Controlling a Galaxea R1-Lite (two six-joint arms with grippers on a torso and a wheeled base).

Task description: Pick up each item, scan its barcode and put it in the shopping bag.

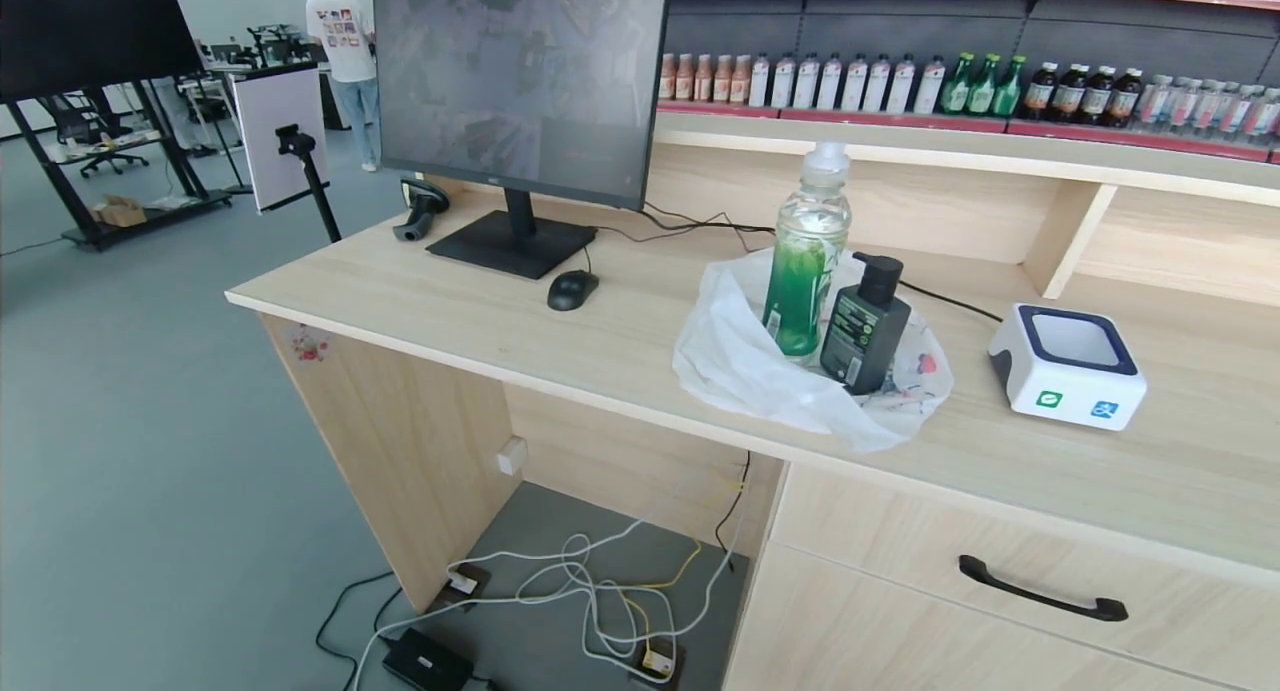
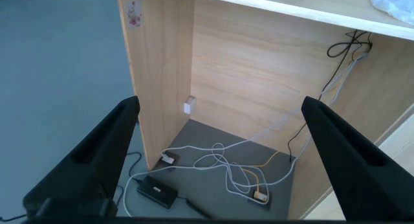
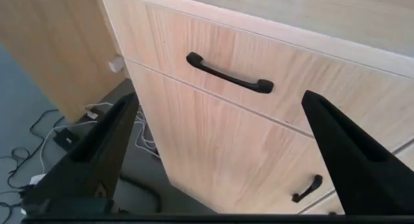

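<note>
A white plastic shopping bag (image 1: 735, 366) lies slumped and open on the light wooden counter (image 1: 600, 346), near the middle of the head view. Two items stand upright in it, touching side by side. One is a tall clear bottle of green drink (image 1: 805, 261) with a pale cap. At its 4 o'clock is a shorter dark pump bottle (image 1: 865, 329). The plastic lies low around their bases and covers neither.

At the bag's 3 o'clock, just beside it but apart, sits a white desktop barcode scanner (image 1: 1068, 366) with a dark-rimmed window facing up. A black cord (image 1: 950, 301) runs from it behind the bag. At the bag's 10 o'clock, well apart, lies a black mouse (image 1: 572, 289). Beyond it stands a dark monitor (image 1: 520, 71), with a black handheld scanner (image 1: 420, 209) at the monitor's 8 o'clock. Behind the counter, at 12 to 2 o'clock, a shelf carries a row of drink bottles (image 1: 950, 86).

Both arms are raised, in front of the counter. The left gripper (image 2: 220, 102) has its fingers spread wide with nothing between them. It faces the kneehole under the counter, where loose cables (image 2: 226, 169) and a black power adapter (image 2: 157, 191) lie on the floor. The right gripper (image 3: 220, 98) is likewise spread wide and holds nothing. It faces a drawer front with a black handle (image 3: 229, 73), and a second handle (image 3: 306, 189) shows on the next front.
</note>
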